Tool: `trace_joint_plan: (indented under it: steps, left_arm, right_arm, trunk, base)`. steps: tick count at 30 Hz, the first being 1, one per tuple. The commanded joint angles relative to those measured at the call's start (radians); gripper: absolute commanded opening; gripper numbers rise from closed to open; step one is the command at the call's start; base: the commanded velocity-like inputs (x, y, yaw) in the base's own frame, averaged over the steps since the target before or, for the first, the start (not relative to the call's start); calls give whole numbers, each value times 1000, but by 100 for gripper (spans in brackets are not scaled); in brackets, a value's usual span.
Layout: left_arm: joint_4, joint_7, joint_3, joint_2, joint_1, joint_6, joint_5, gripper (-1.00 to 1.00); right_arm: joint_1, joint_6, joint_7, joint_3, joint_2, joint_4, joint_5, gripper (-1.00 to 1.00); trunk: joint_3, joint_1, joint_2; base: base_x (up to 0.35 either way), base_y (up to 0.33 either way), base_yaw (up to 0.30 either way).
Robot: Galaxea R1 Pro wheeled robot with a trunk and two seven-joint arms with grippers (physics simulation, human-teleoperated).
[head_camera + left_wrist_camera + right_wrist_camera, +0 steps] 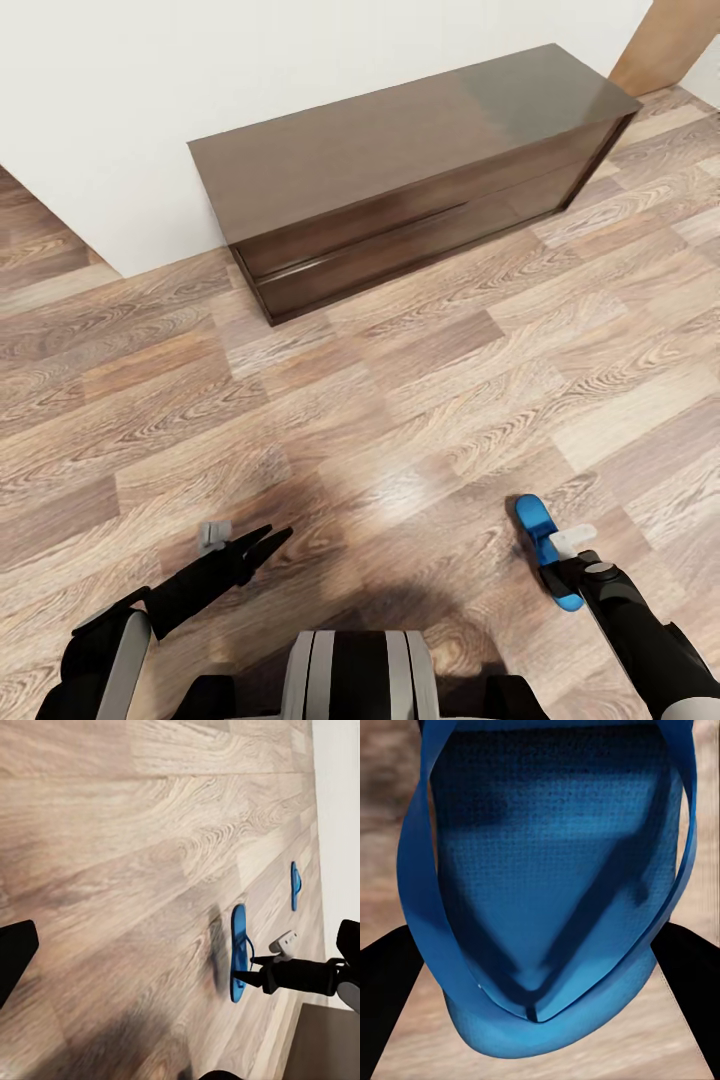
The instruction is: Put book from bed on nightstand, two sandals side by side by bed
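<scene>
We are gripping a flat bright blue flip-flop sandal [545, 550] between our right gripper's [563, 572] jaws, just above the light wood-plank floor [400, 420]. The other blue sandal [295, 886] is lying well apart on the floor. Our left gripper's [262, 545] jaws are hanging released, holding nothing.

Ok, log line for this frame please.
stage: carrying sandal | right gripper: shut on blue sandal | left gripper: open, empty | second sandal: on floor

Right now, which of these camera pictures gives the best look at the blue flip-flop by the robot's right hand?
The right wrist view: the blue flip-flop is seen close up, sole and straps clear, between dark fingers. The head view shows it small, partly covered by the right gripper. The left wrist view shows it whole but distant.
</scene>
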Motion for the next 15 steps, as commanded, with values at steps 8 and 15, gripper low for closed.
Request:
trace_joint_plan:
  steps: [8, 15]
  left_arm:
    - [82, -2, 13, 22, 0, 7, 1, 100]
    - [308, -3, 14, 114, 0, -116, -2, 100]
  right_arm:
    - [0, 12, 17, -5, -5, -4, -1, -100]
    - [0, 18, 128, -22, -62, -4, -336, -100]
  trunk:
    - [31, -4, 2]
    - [58, -7, 3]
  base:
    - [0, 0, 0]
    - [0, 0, 0]
